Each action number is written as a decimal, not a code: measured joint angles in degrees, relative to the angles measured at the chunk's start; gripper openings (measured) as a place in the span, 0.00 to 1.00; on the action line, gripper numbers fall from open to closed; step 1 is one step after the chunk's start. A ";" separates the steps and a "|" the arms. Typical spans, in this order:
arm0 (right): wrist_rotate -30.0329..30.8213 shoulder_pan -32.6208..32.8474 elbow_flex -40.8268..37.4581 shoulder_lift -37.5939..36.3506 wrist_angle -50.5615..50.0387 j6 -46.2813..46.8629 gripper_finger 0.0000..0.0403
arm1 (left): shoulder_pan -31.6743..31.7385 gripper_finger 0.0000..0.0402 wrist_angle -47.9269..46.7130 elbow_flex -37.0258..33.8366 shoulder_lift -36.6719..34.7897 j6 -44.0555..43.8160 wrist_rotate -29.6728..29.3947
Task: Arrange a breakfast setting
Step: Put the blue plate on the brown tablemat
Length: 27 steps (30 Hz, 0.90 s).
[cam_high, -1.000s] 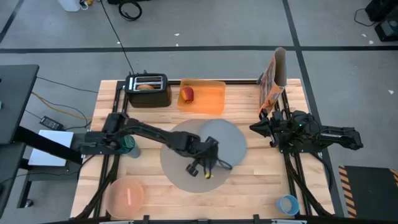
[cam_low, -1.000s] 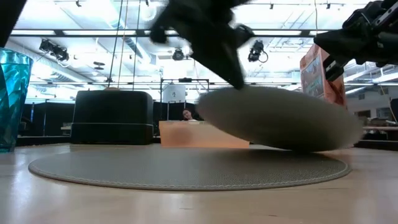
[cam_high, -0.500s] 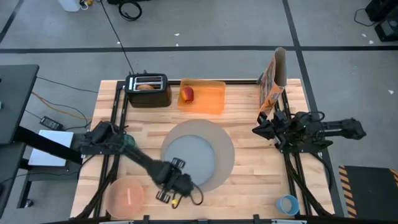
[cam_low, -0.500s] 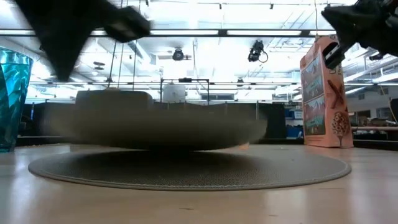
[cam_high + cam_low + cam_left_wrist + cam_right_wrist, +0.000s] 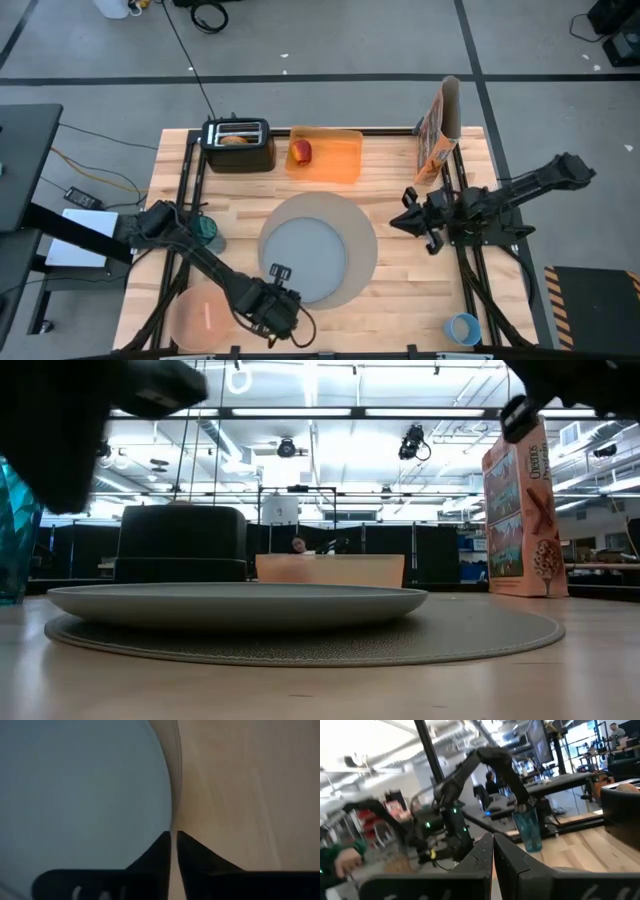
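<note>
mat (image 5: 360, 225): centre of table; placed
plate (image 5: 303, 259): flat on mat, toward its left-front; done
left gripper (image 5: 268, 318): at plate's front edge, fingers nearly together, holding nothing
right gripper (image 5: 405, 221): right of mat, closed, empty
left to do: bowl (image 5: 203, 316), apple (image 5: 301, 151), cup (image 5: 462, 327) still off the mat

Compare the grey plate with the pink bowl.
The grey plate lies on the round mat mid-table; the pink bowl sits on bare wood at the near left corner. The plate is wider than the bowl. The plate is empty; the bowl is empty too. Both are round.
</note>
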 joint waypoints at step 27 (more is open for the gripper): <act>0.02 0.67 7.83 18.51 1.19 -4.80 0.05 | 4.17 0.20 8.89 0.07 8.66 -5.12 2.27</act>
